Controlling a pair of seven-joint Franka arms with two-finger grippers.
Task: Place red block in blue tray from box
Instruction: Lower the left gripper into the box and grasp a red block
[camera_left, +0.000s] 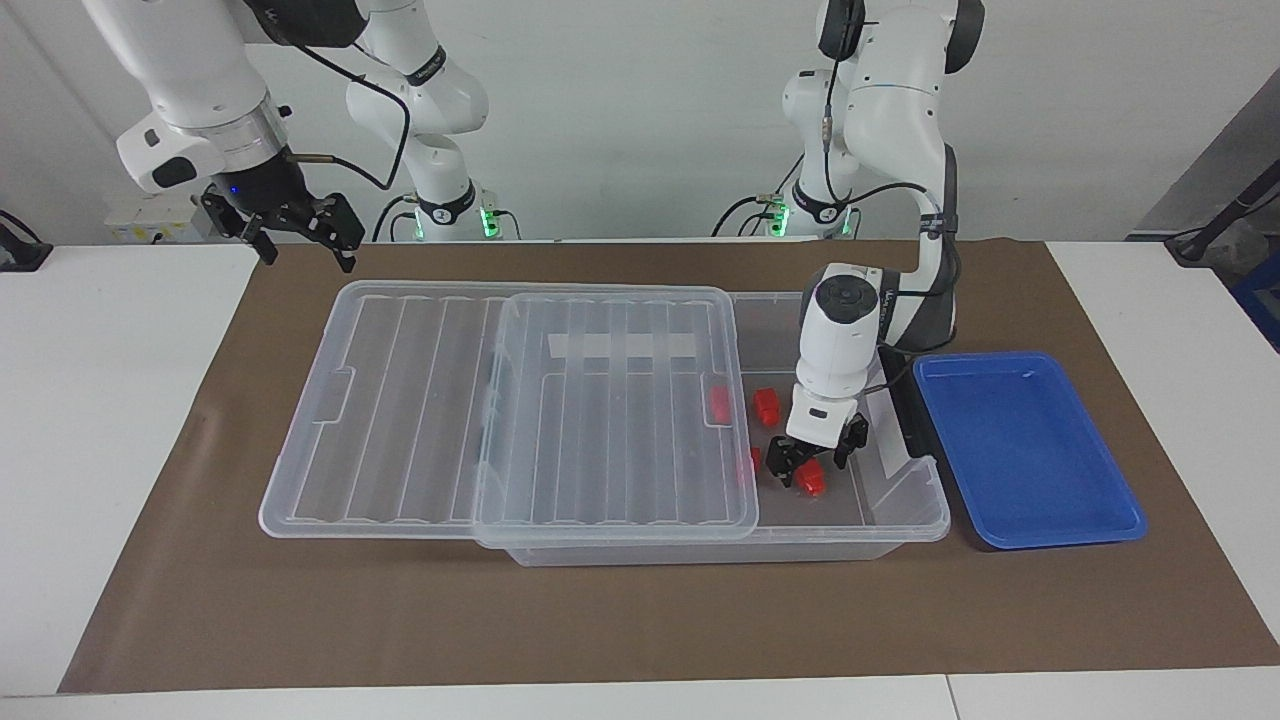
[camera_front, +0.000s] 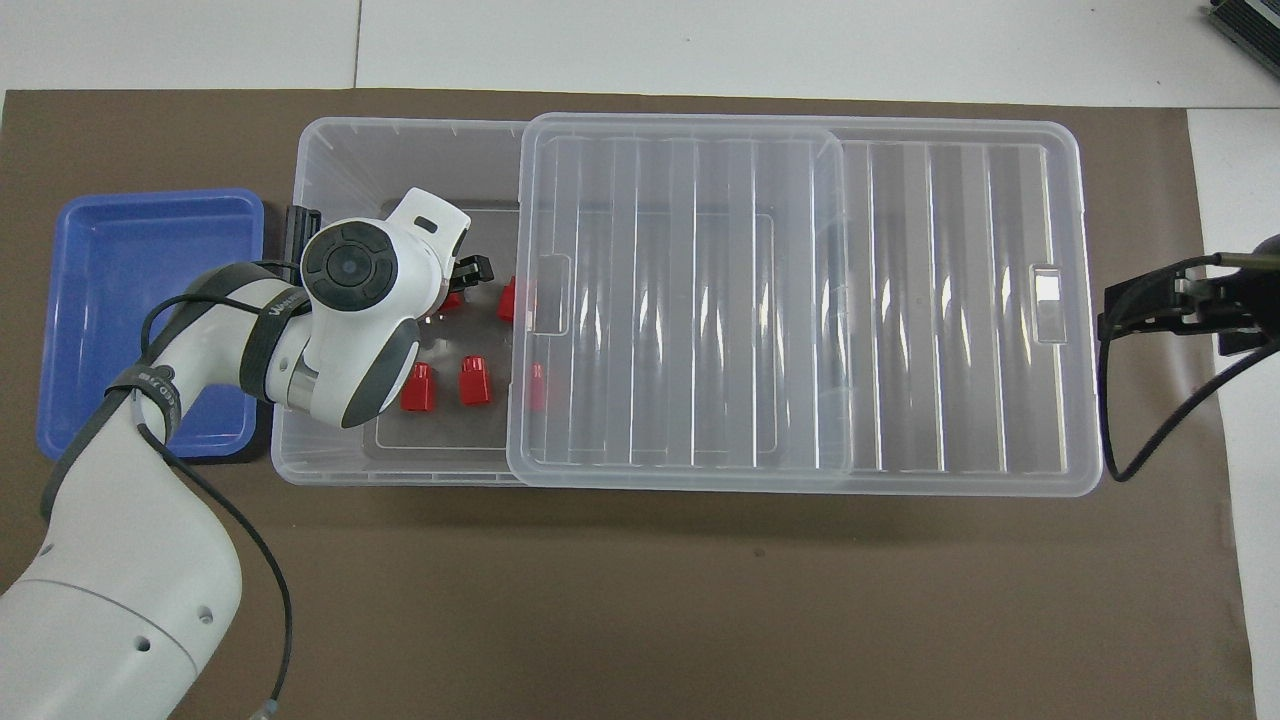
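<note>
The box, a clear bin, has its ribbed lid slid toward the right arm's end, so the end by the blue tray is uncovered. Several red blocks lie in that uncovered end. My left gripper is down inside the box, its fingers apart on either side of one red block, which rests on the box floor. In the overhead view the left wrist hides most of this block. The blue tray holds nothing. My right gripper hangs open over the mat past the lid's end.
Two more red blocks lie nearer to the robots in the box, and another sits at the lid's edge. A brown mat covers the table. A black handle sits on the box end beside the tray.
</note>
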